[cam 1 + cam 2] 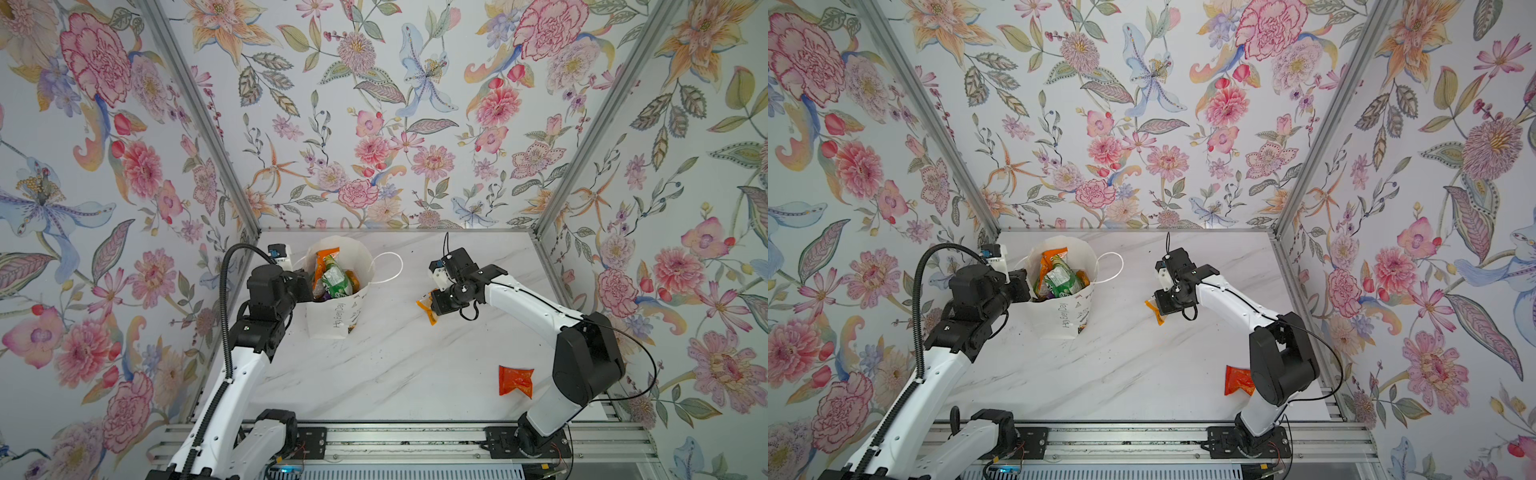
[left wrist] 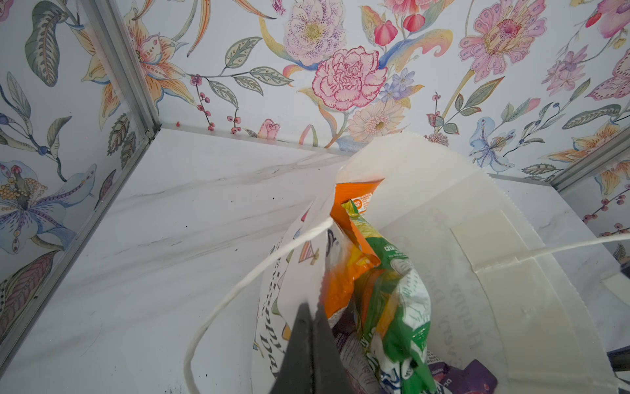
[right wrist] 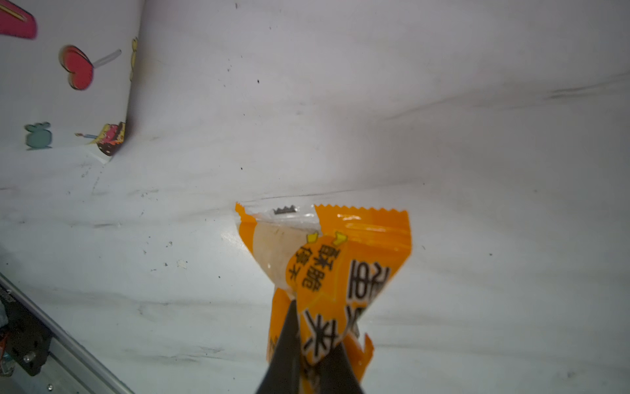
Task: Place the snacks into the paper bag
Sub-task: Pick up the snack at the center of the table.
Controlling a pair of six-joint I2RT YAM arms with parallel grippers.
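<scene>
As the part-filled paper bag (image 1: 332,320) was pinched by closed left fingers (image 2: 300,351), one sachet (image 3: 358,245) was clamped by right fingers (image 3: 286,358); one packet (image 1: 515,380) was left unbagged.

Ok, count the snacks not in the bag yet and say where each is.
2. A yellow sachet is pinched in the right gripper, clear of the bag; a red-orange packet lies on the table. More may be hidden.

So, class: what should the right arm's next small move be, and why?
Probably carry the orange sachet over the open mouth of the paper bag: the right end effector grips it apart from the bag, and the left end effector pinches the rim.
</scene>
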